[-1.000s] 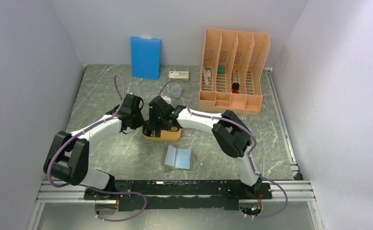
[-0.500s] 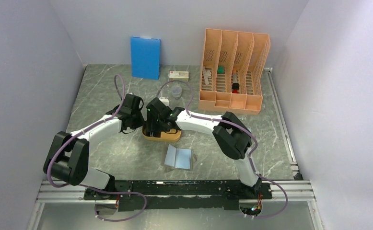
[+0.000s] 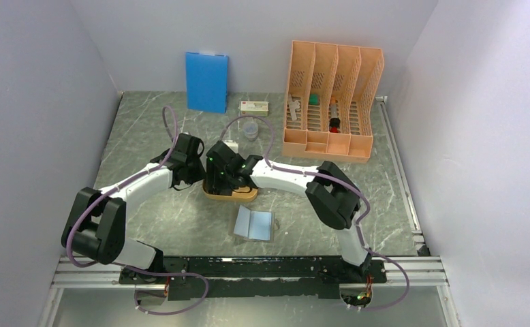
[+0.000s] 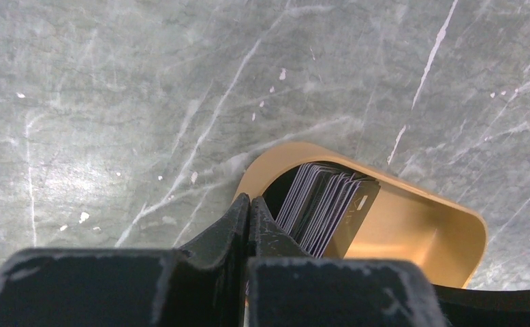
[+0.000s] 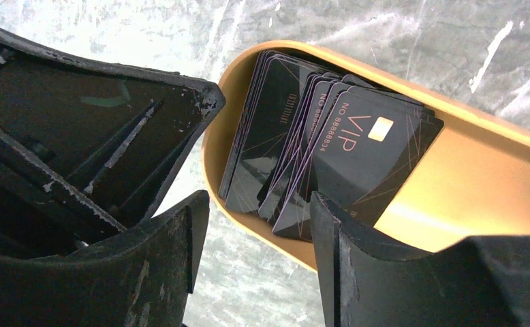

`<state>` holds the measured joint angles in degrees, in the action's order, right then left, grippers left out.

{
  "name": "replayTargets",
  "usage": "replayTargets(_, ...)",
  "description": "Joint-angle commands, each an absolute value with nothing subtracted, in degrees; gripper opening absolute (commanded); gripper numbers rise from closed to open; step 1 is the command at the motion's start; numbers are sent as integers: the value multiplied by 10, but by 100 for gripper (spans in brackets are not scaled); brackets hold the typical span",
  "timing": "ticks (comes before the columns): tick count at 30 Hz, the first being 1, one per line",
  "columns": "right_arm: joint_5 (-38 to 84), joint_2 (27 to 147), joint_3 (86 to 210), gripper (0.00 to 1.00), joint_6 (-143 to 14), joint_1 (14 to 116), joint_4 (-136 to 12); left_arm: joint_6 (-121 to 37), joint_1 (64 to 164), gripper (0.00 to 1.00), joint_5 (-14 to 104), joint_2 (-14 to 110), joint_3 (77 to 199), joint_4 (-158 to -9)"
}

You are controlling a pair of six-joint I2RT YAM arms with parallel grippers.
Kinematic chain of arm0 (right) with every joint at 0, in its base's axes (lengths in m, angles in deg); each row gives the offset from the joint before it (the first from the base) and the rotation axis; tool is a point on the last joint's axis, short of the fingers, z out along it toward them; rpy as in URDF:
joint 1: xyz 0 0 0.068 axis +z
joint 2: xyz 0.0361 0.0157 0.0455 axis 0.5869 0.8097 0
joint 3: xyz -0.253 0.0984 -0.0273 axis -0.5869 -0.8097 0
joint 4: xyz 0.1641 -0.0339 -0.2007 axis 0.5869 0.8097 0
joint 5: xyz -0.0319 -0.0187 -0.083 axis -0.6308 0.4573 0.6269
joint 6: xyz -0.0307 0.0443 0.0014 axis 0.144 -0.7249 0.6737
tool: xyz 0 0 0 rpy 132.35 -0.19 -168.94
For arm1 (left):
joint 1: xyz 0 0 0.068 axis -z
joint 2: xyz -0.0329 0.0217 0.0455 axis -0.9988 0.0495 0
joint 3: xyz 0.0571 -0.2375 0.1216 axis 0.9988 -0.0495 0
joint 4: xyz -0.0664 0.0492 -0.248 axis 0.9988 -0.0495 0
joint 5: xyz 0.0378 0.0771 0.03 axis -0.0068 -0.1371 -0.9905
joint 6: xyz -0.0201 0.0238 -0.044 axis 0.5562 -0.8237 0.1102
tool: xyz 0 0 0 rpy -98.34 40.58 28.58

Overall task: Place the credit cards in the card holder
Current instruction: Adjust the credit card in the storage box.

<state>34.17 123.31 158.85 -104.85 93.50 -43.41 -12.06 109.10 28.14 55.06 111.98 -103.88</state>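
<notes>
Right wrist view: the right gripper (image 5: 257,228), jaws spread and holding nothing, straddles the rim of the orange oval tray (image 5: 453,197), where the black VIP credit cards (image 5: 330,146) stand fanned against one end, around the middle of the table (image 3: 180,218). The left gripper (image 4: 249,210), fingers pressed together, sits at the tray's outer rim, close beside its partner. The card holder (image 3: 254,223) lies open nearer the table's front edge, apart from the tray. The risks: a closing pinch could catch several overlapping cards, or the rim itself, and drag the light tray. The crowded grippers could also knock together.
</notes>
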Motion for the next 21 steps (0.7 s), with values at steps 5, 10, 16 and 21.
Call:
replayTargets(5, 351, 1124, 1519, 61, -1047, 930, -459, -118, 1090, 5, 300, 543, 1128, -1076)
replayTargets(10, 363, 1083, 1479, 61, -1039, 905, -460, -119, 1088, 5, 303, 542, 1130, -1076)
replayTargets(16, 378, 1091, 1460, 54, -1017, 875, -449, -121, 1087, 5, 309, 535, 1124, -1070)
replayTargets(21, 403, 1121, 1470, 49, -1001, 865, -424, -121, 1087, 5, 310, 535, 1115, -1065)
